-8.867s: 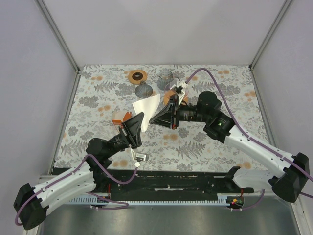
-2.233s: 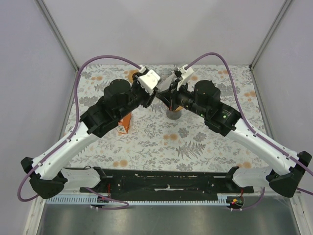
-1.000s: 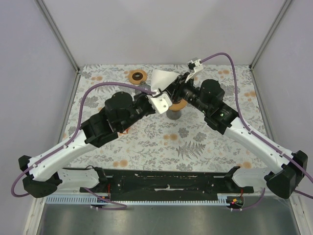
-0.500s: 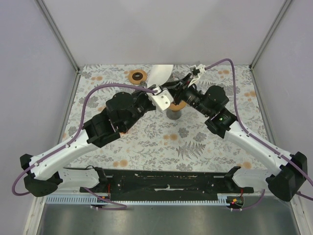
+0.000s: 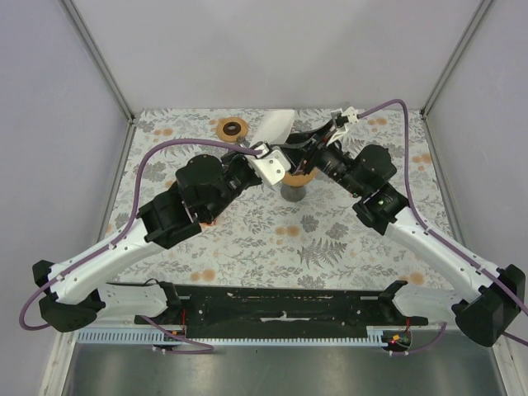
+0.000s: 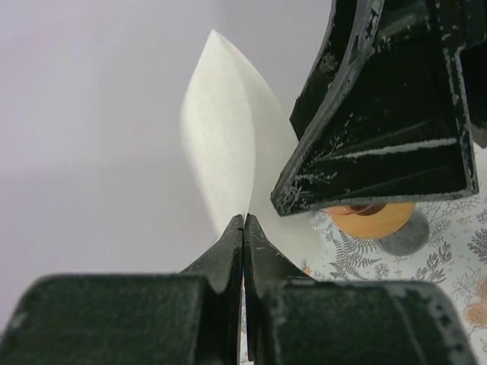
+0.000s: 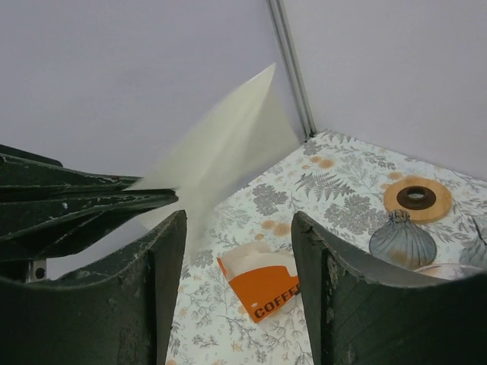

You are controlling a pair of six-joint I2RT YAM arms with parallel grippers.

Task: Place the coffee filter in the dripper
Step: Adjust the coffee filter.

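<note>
The coffee filter (image 5: 277, 128), a thin white paper cone, hangs in the air above the back of the table, pinched at its lower tip by my left gripper (image 5: 263, 151). In the left wrist view the jaws (image 6: 243, 222) are shut on the paper's edge and the filter (image 6: 227, 144) fans upward. The dripper (image 5: 299, 175), an orange funnel on a grey base, sits just right of and below the filter, and also shows in the left wrist view (image 6: 369, 219). My right gripper (image 5: 302, 149) stands open beside the filter (image 7: 221, 141), nothing between its fingers (image 7: 238, 222).
A flat orange ring with a dark hole (image 5: 233, 128) lies at the back left, a dark grey ribbed cone (image 7: 401, 239) near it. An orange-and-white packet marked COFFEE (image 7: 262, 285) lies under the left arm. Walls and a metal corner post (image 7: 293, 76) close the back.
The right gripper has opened, let go of the filter and drawn back to the right. The left gripper keeps hold of the filter, which now looks narrower and more tilted.
</note>
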